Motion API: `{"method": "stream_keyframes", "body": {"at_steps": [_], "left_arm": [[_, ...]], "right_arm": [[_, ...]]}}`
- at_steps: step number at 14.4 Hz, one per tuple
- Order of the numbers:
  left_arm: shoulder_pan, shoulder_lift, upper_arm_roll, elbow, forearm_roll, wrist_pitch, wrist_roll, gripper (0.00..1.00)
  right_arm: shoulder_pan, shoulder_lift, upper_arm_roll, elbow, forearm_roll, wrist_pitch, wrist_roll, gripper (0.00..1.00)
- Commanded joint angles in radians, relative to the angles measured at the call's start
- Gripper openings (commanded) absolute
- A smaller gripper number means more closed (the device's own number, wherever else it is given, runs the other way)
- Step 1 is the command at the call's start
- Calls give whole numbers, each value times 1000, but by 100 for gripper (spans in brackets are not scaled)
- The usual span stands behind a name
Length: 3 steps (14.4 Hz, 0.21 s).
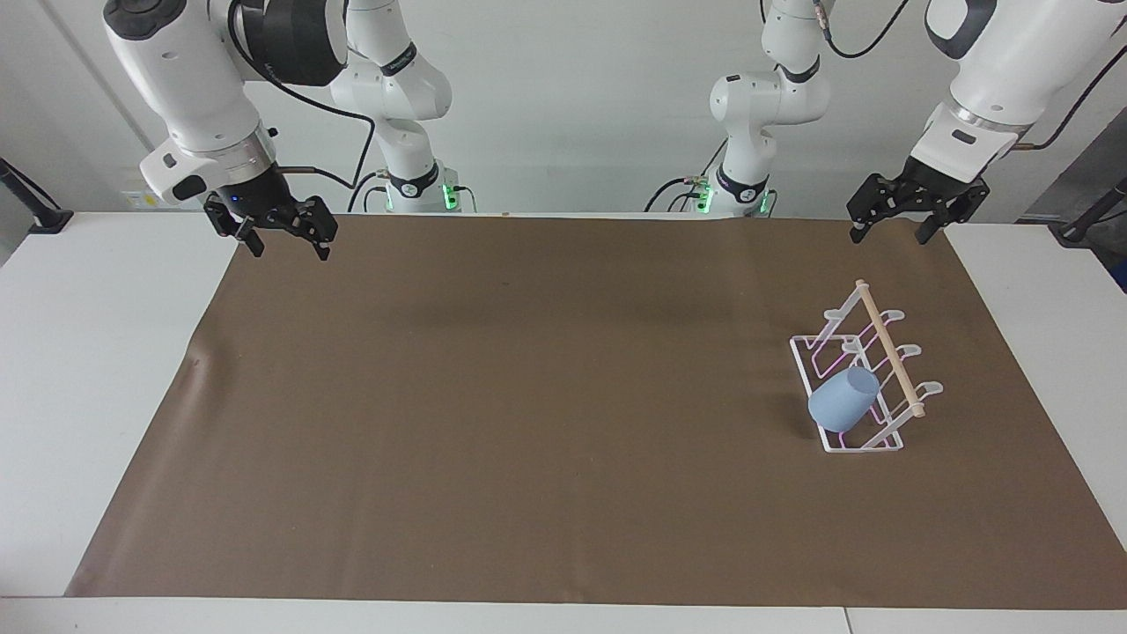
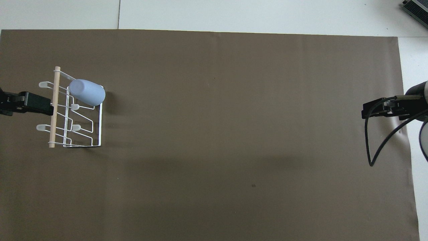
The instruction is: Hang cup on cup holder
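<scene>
The light-blue cup hangs tilted on a prong of the white wire cup holder, at the rack's end farther from the robots. The holder stands on the brown mat toward the left arm's end of the table. My left gripper hangs open and empty in the air, over the mat beside the holder's wooden dowel, touching nothing. My right gripper waits open and empty over the mat's edge at the right arm's end.
A brown mat covers most of the white table. A black cable loops down from the right arm over the mat's edge.
</scene>
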Motion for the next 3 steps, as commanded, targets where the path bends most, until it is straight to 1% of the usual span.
{"method": "stream_keyframes", "body": {"at_steps": [1, 3], "left_arm": [[-1, -9, 5, 2, -2, -22, -7, 100], [-4, -9, 5, 0, -2, -20, -7, 100]], "right_arm": [[1, -13, -1, -11, 0, -2, 21, 100], [1, -13, -1, -11, 0, -2, 21, 100]]}}
